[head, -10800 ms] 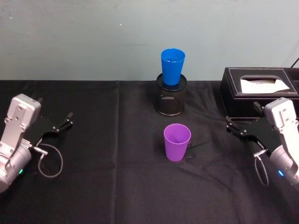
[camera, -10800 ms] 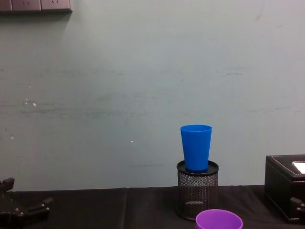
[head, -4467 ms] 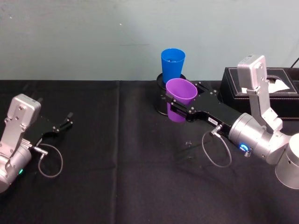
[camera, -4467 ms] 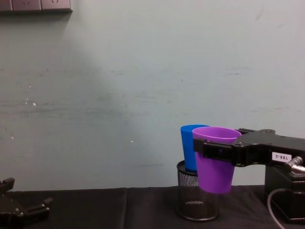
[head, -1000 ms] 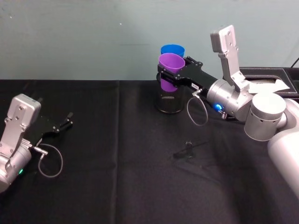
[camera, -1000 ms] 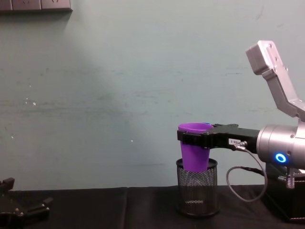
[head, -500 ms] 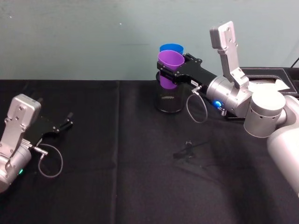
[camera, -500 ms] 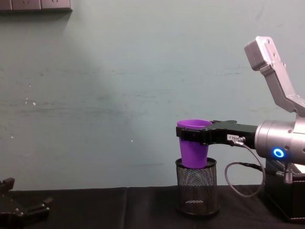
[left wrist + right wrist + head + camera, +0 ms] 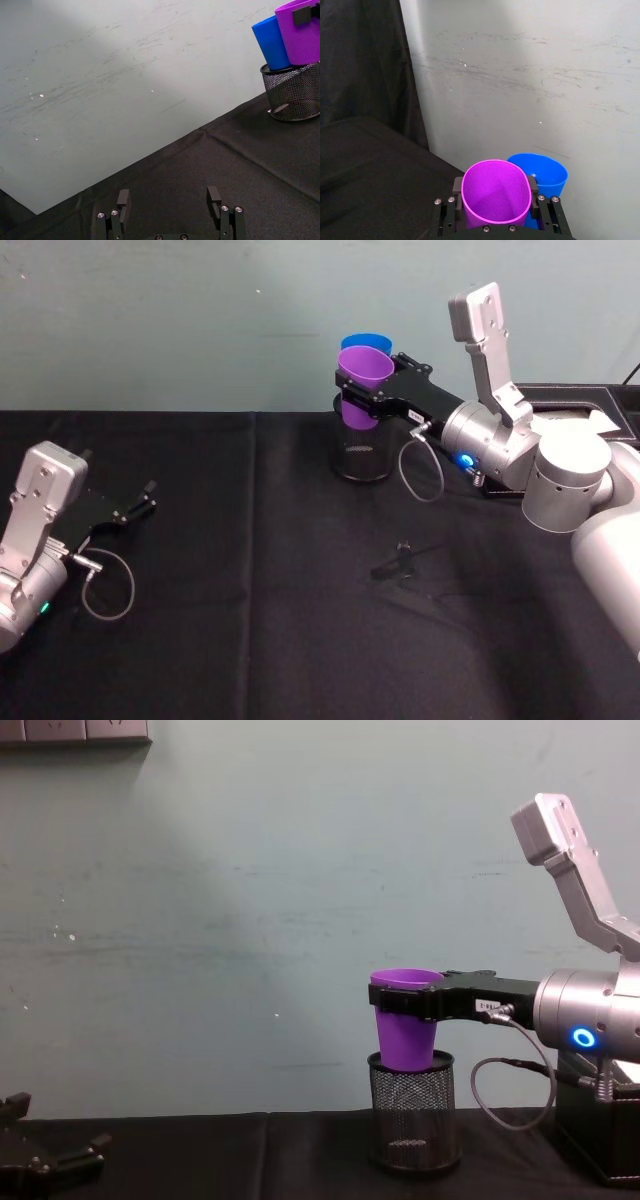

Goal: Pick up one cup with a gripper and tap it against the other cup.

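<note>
Head view: right hand [image 9: 370,388] grips purple cup [image 9: 363,368] beside blue cup [image 9: 366,342].

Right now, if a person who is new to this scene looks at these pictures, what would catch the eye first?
The bright purple cup stands out first. The right gripper, shut on it, holds it in the air at the far side of the black table. It is close against the blue cup, seemingly touching it, and the blue one stands on a black mesh pot. The left gripper rests open at the near left.
</note>
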Controlling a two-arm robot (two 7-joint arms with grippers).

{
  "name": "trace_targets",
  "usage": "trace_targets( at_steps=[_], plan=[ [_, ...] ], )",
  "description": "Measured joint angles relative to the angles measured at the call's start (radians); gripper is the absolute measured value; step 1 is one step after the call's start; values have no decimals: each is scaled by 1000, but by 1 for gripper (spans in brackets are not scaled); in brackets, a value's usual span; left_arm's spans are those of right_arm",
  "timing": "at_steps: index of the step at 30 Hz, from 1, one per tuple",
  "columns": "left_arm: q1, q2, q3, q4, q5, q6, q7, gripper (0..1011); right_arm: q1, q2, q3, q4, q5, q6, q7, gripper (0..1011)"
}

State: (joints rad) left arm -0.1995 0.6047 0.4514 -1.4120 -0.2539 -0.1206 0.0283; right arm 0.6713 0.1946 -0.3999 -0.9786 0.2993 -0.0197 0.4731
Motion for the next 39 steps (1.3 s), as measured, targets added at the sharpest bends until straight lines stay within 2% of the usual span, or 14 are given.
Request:
trace_targets(
  at_steps=[39],
  plan=[
    [0,0,0,0,0,0,0,1000,0,1,0,0,1,-2,0,730]
  ],
)
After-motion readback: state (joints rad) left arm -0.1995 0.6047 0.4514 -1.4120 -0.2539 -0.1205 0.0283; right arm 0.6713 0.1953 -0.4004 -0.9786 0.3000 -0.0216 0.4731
